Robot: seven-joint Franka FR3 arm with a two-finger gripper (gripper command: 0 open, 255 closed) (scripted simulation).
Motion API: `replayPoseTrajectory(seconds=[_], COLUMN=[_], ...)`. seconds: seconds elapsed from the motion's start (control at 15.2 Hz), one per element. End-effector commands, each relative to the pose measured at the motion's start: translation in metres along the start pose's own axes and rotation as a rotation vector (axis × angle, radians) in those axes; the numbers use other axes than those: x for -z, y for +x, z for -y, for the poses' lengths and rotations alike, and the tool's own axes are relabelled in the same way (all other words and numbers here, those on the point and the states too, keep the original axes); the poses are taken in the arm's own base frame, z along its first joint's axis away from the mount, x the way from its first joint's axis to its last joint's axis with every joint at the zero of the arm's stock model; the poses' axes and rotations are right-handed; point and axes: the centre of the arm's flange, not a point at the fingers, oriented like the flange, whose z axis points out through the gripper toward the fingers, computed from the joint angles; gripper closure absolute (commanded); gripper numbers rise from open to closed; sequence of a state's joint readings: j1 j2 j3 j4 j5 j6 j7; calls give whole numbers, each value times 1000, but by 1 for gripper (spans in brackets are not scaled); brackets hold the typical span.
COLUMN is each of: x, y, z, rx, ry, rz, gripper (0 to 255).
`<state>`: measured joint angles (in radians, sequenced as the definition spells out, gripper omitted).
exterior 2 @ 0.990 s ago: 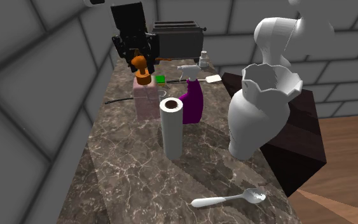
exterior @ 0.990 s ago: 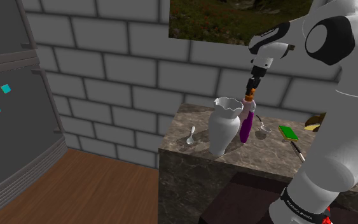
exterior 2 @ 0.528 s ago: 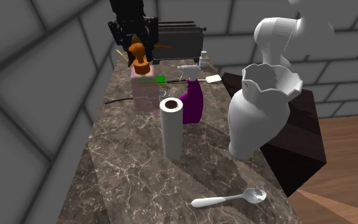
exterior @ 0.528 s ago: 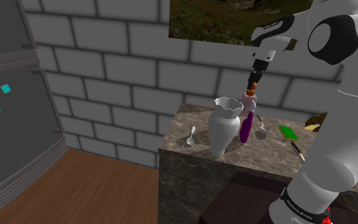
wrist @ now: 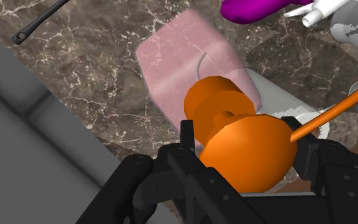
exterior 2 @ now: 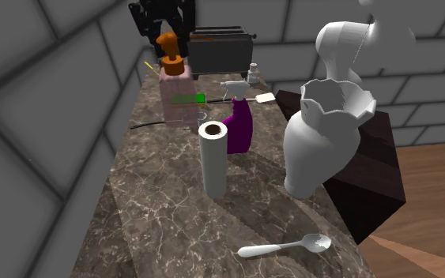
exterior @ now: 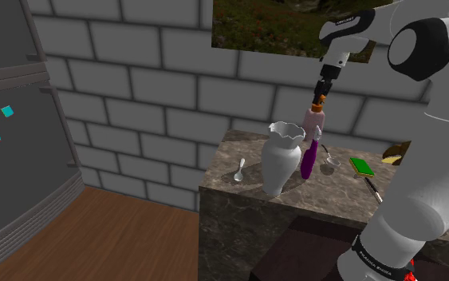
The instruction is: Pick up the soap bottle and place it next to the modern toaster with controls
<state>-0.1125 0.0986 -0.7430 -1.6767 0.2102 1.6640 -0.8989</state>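
Soap bottle (exterior 2: 177, 99): pale pink see-through body, orange pump on top; hanging upright from the gripper (exterior 2: 164, 22), base apparently just clear of the dark marbled counter (exterior 2: 157, 213) in the shoulder view. Gripper: all black, closed on the orange pump head, fingers (wrist: 177, 156) pressed to either side of it in the wrist view, nothing else between them. Location of bottle in the second exterior view: wall side of the counter, beyond the white paper-towel roll (exterior 2: 213, 158), just to the left of the purple spray bottle (exterior 2: 238, 126), nearer the camera than the toaster (exterior 2: 220, 49). Toaster: dark, boxy, slots on top, at the counter's far end by the brick wall. White vase (exterior 2: 323, 142): wavy rim, upright at the counter's right edge in the same view. White spoon (exterior 2: 284, 247): flat on the near end of the counter, well apart from the bottle. Green flat item (exterior: 362, 166): on the counter to the right of the spray bottle in the shoulder view.
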Motion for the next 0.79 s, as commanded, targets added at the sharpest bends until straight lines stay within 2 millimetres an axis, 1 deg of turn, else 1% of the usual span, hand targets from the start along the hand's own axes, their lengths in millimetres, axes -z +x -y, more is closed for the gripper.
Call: replayPoseTrajectory(seconds=[0.0, 0.73], x=[11, 68], y=[0, 4], z=[1, 10], rx=[0, 0], ry=[0, 0], rz=[0, 0], gripper=[255, 255])
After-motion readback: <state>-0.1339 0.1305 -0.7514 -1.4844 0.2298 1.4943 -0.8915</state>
